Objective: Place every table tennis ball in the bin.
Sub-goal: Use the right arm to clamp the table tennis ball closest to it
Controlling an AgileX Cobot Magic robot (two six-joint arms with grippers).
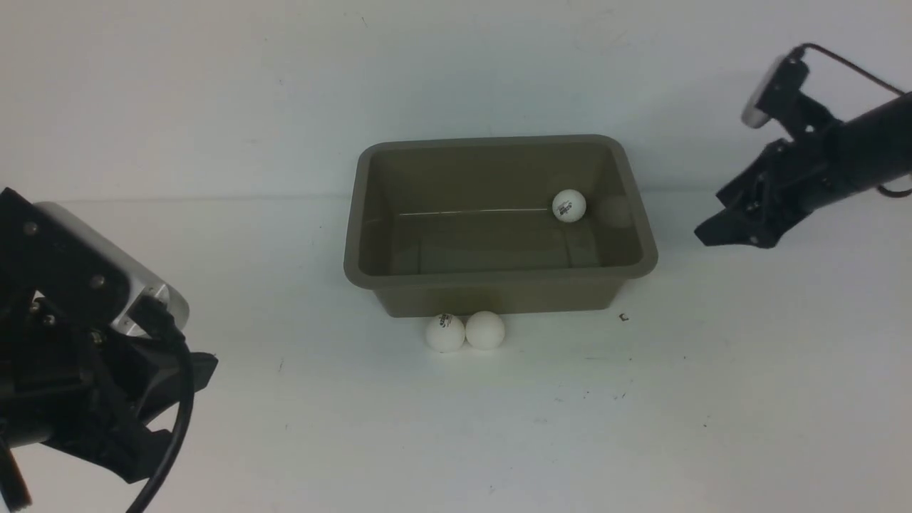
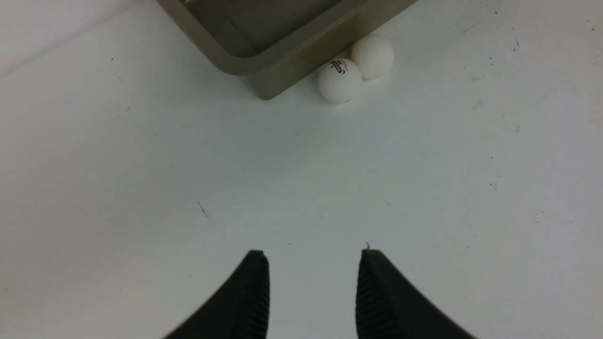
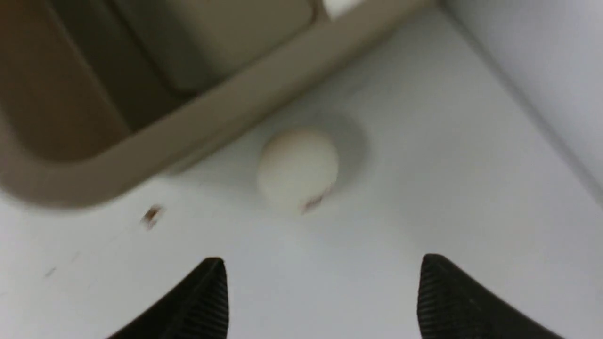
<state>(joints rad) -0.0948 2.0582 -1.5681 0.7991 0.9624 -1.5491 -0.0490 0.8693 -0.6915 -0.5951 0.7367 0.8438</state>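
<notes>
The taupe bin [image 1: 499, 274] stands mid-table with one white table tennis ball [image 1: 568, 205] inside, near its far right corner. Two more balls [image 1: 445, 332] [image 1: 485, 330] touch each other against its near wall; the left wrist view shows them [image 2: 340, 81] [image 2: 372, 56] beside the bin [image 2: 235, 66]. Another ball [image 3: 297, 169] lies on the table just outside the bin's rim [image 3: 188, 136] in the right wrist view. My right gripper [image 3: 322, 261] [image 1: 712, 231] hovers wide open right of the bin, just short of that ball. My left gripper [image 2: 313, 254] [image 1: 196, 370], high at the near left, has parted fingers holding nothing.
A white wall [image 1: 214, 92] rises close behind the bin. The tabletop [image 1: 641, 413] is white with small dark specks, one [image 1: 624, 318] by the bin's near right corner.
</notes>
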